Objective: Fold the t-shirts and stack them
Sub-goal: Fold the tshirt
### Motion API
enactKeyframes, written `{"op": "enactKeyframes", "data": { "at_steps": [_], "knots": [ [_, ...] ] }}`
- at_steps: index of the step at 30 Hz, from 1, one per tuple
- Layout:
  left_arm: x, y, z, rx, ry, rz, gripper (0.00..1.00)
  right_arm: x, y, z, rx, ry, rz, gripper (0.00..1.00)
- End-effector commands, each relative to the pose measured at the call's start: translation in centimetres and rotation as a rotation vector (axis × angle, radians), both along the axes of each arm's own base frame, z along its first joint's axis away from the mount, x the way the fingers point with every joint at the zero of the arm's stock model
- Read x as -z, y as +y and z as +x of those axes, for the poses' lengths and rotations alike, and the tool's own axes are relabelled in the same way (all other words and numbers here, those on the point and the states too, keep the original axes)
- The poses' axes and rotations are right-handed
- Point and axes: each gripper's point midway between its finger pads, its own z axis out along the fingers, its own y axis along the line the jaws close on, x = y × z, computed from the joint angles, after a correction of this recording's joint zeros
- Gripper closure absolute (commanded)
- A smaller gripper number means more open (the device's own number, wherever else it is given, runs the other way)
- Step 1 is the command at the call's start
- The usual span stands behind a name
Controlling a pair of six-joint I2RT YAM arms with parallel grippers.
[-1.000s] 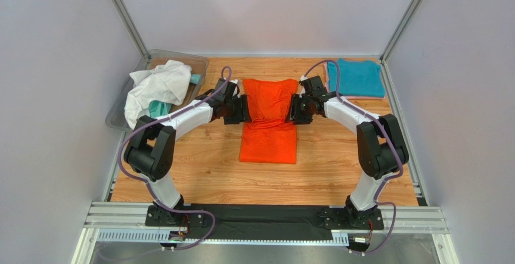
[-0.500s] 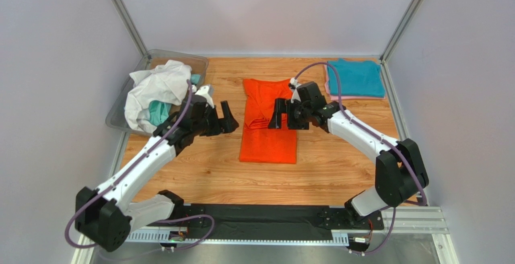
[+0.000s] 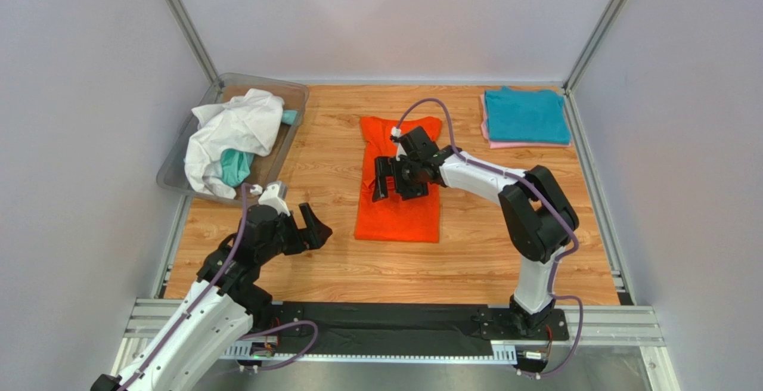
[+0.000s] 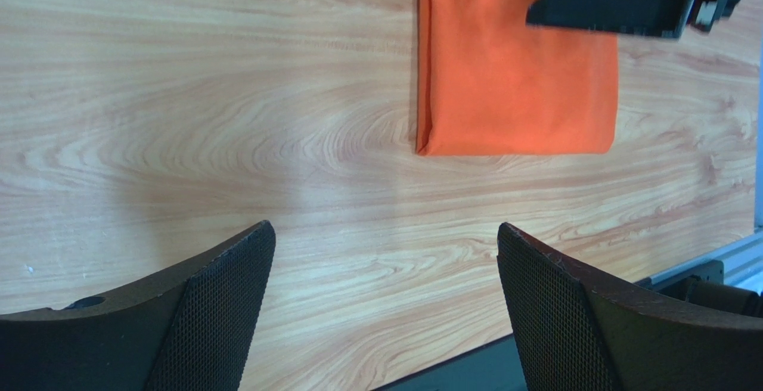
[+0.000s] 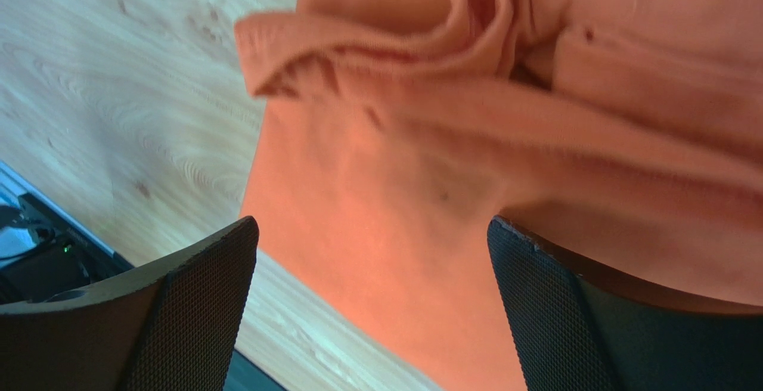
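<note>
The orange t-shirt (image 3: 399, 217) lies in the middle of the table (image 3: 484, 252) as a long narrow strip. Its near end is flat and square-edged, while its far half is rumpled, with a loose rolled hem (image 5: 358, 51) standing up from the layer below. The right jaws hang just above the strip's middle, spread wide and holding nothing. If they close there, they may pinch only that loose upper layer and drag the fold open, or a finger may snag the hem and skew the strip. The left jaws, also wide apart and empty, hover over bare wood near the left front, well apart from the shirt. A fold made by the right arm alone would probably land crooked. At the far right corner sits the finished stack, a teal shirt (image 3: 526, 116) on a pink one (image 3: 488, 138), which a careless drop could knock askew. The clear bin (image 3: 173, 175) at far left holds a white shirt (image 3: 235, 127) and another teal one (image 3: 235, 167). Only the right arm's own links lie between the strip and the stack.
</note>
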Motion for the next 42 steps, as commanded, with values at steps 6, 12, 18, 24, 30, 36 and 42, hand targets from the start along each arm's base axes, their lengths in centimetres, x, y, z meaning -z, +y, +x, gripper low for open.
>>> {"op": "enactKeyframes", "data": {
  "at_steps": [6,12,18,24,30,36,42],
  "knots": [
    [0.9,-1.2,-1.0,0.042,0.075,-0.054,0.0,-1.3,2.5,6.4,0.026,-0.152,-0.007,0.0],
    [1.1,-1.6,-1.3,0.065,0.09,-0.065,0.0,-1.0,3.5,10.0,0.067,-0.215,-0.037,0.0],
    [1.9,-2.0,-1.7,0.077,0.123,-0.079,0.0,-3.6,5.2,13.8,0.082,-0.307,-0.016,0.0],
    [1.6,-3.2,-1.1,0.116,0.115,-0.117,0.0,-7.5,3.1,13.7,0.144,-0.372,-0.049,0.0],
    [1.6,-5.4,0.3,0.199,0.14,-0.144,0.0,-13.8,-4.4,9.1,0.323,-0.477,-0.077,0.0],
    [2.0,-8.9,1.7,0.337,0.156,-0.239,0.0,-11.2,-11.2,2.9,0.465,-0.363,-0.033,0.0],
    [3.3,-9.8,3.4,0.347,0.189,-0.213,0.02,-9.3,-14.8,-2.6,0.479,-0.341,-0.008,0.0]
  ]
}}
